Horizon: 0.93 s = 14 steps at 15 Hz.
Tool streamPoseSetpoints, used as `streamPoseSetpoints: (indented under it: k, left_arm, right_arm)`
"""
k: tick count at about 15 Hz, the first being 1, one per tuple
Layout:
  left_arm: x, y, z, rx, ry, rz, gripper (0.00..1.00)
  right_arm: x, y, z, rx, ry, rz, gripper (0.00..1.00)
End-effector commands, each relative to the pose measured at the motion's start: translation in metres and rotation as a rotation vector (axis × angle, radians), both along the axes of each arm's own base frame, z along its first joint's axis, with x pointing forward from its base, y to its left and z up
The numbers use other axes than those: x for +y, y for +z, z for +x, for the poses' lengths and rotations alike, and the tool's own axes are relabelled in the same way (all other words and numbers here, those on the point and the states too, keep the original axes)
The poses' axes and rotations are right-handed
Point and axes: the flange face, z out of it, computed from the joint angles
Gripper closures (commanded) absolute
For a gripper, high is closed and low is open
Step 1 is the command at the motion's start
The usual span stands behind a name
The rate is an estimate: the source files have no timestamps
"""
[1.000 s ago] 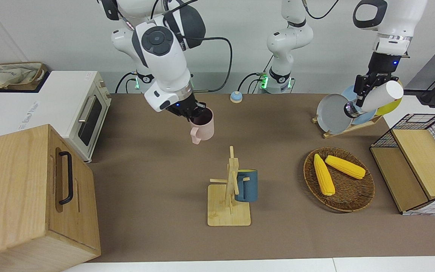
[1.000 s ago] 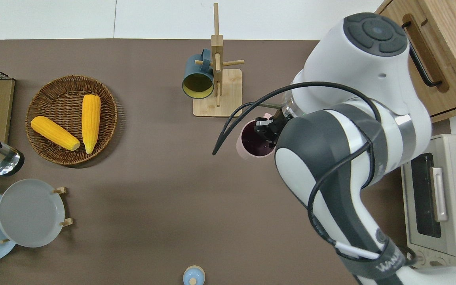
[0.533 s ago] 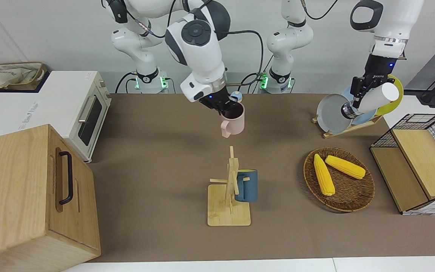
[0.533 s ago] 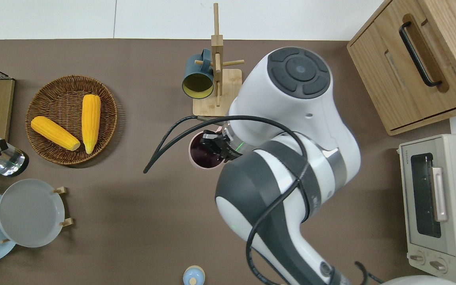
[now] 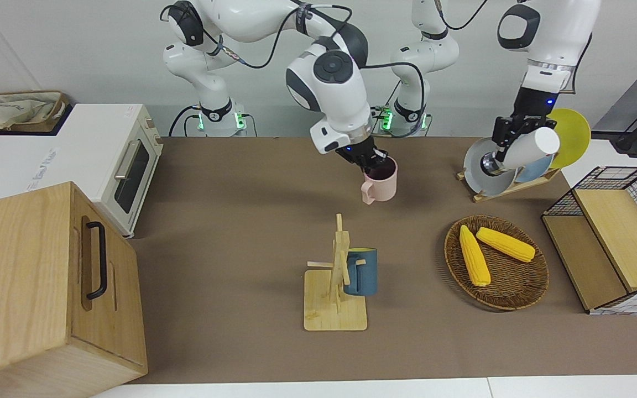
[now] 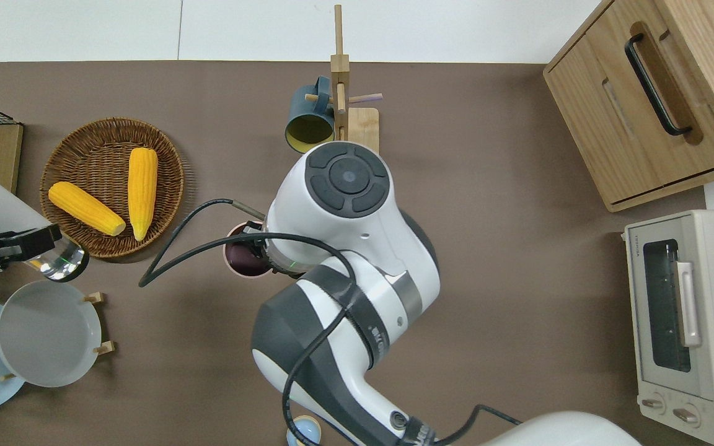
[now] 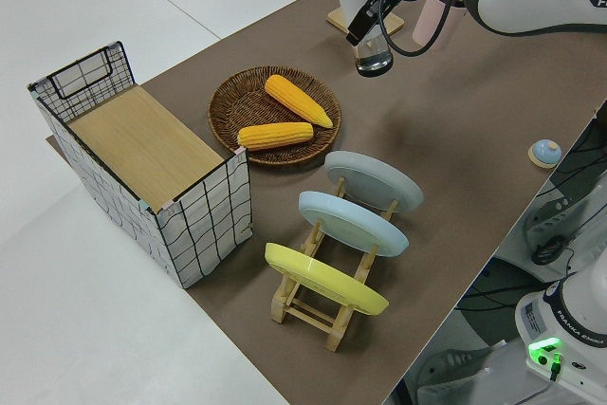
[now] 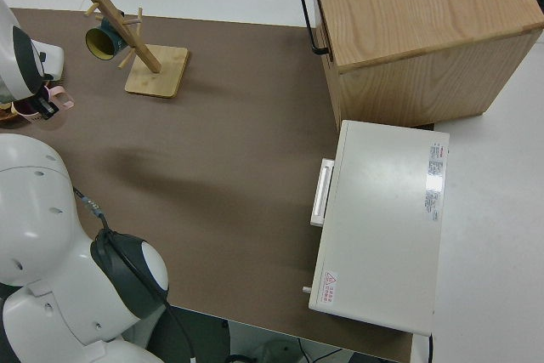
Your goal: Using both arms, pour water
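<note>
Now, taking my left pincer [image 5: 509, 135] first: it is clamped across a white bottle [image 5: 530, 147], which hangs tilted with its shiny end lower. From overhead it is over the table [image 5: 230, 265] between the wicker basket [image 6: 165, 155] and the grey plate [image 6: 47, 334]. I cannot tell whether that shiny end is capped or open.

My right pincer [image 5: 371, 160] is closed on the rim of a pink mug [image 5: 380, 187], one finger inside the dark bowl and one outside. The mug hangs upright with its handle out to the side, over bare table near the middle. The wooden mug rack [image 5: 335, 309] with the blue mug [image 5: 361, 272] lies farther from me than that spot.

The two vessels are well apart, so I judge the step in hand to be bringing them together; no pouring has begun. To do it well I would hold the mug level, since a rim pinch lets it swing, and bring it under the bottle's low end. That keeps the mug below the bottle and spares the basket and the plates a nudge. Only when the mouth is plainly over the bowl would I tip the bottle further, slowly, so the stream lands inside and misses my finger on the rim.
</note>
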Motion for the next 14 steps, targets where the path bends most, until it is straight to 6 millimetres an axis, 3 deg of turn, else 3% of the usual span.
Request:
streamPoseSetpoints:
  k: [1, 4, 6, 14]
  left_arm:
    - [-0.025, 0.007, -0.015, -0.011, -0.003, 0.006, 0.88]
    - [-0.043, 0.006, -0.016, -0.002, -0.008, -0.004, 0.88]
    - [-0.045, 0.005, -0.016, 0.003, -0.005, 0.013, 0.88]
    - [-0.038, -0.012, -0.019, 0.028, -0.013, 0.05, 0.88]
  right_arm:
    - [0.039, -0.033, -0.007, 0.02, -0.1, 0.04, 1.0]
    - [0.063, -0.057, -0.012, 0.027, -0.165, 0.064, 1.0]
    - [0.068, -0.068, -0.013, 0.04, -0.186, 0.066, 1.0]
    - [0.102, -0.118, -0.03, 0.005, -0.165, 0.042, 1.0]
